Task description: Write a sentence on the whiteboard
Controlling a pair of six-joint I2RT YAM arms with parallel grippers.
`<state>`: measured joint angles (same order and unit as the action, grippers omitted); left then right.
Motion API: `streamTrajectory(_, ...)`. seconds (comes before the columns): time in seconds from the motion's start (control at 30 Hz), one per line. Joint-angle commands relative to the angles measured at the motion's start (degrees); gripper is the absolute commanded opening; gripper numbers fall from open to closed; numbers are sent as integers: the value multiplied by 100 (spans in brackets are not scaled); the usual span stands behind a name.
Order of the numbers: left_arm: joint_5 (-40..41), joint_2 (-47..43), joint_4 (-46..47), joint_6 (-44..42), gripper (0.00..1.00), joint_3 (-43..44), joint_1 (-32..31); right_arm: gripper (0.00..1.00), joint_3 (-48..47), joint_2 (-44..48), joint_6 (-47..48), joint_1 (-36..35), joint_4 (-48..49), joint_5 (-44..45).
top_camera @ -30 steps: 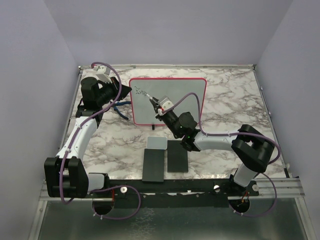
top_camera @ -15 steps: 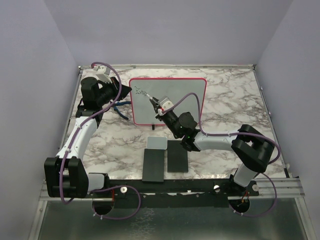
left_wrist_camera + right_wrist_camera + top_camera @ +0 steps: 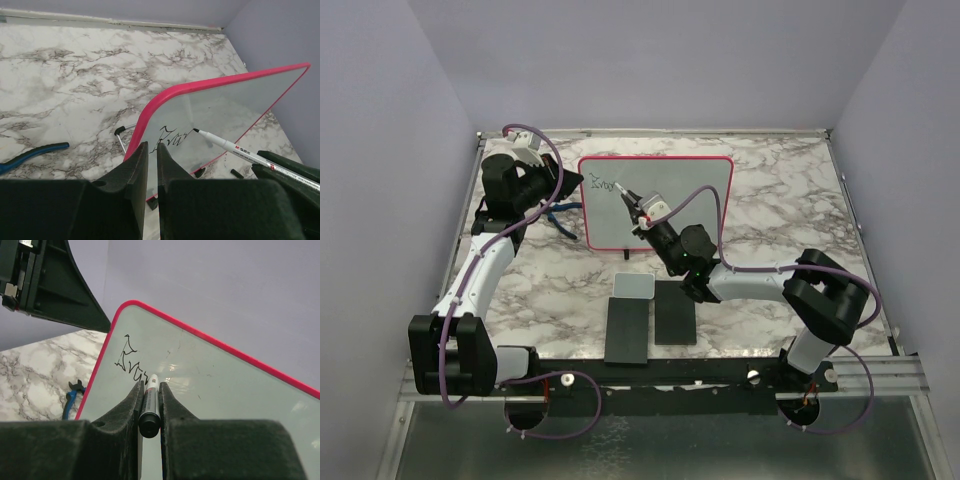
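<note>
**Two grippers on one job: board braced, marker set to its face**

The whiteboard [image 3: 690, 185] is stood on its small black feet toward the middle of the far edge of the table [image 3: 790, 200], tilted back, its red-pink rim facing the arms. Its left edge is touched by the left gripper [image 3: 152, 147], whose jaws are shut and set against the rim. This is judged to be a brace, so that the light board is not pushed over or slid by the pressure of writing.

A white marker [image 3: 240, 150] is clamped lengthwise in the right gripper [image 3: 151, 385], with the dark tip left well clear of the fingers so that the strokes are not hidden. The tip is laid against the board at the right end of the sentence [image 3: 129, 360]. Only a few jagged dark strokes can be seen, near the upper left corner; no words can be made out. Most of the board's width is unmarked, so the task is judged to be at an early stage.

A blue-handled tool [image 3: 560, 220] lies on the table just left of the board. A small pale pad [image 3: 634, 286] and two black slabs [image 3: 626, 330] are set toward the near edge, apart from the board.
</note>
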<state>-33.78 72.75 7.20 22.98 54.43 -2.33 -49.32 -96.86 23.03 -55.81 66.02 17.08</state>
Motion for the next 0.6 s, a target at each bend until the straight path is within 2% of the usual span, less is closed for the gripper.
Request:
streamTrajectory(0.0, 12, -165, 39, -47, 13, -73, -3, 1, -10, -37, 99, 0, 295, 285)
streamTrajectory(0.27, 13, -165, 30, -43, 13, -73, -1, 1, 61, 15, 61, 0, 262, 259)
streamTrajectory(0.57, 27, -173, 36, -45, 13, -73, -3, 1, 558, 421, -79, -49, 374, -373)
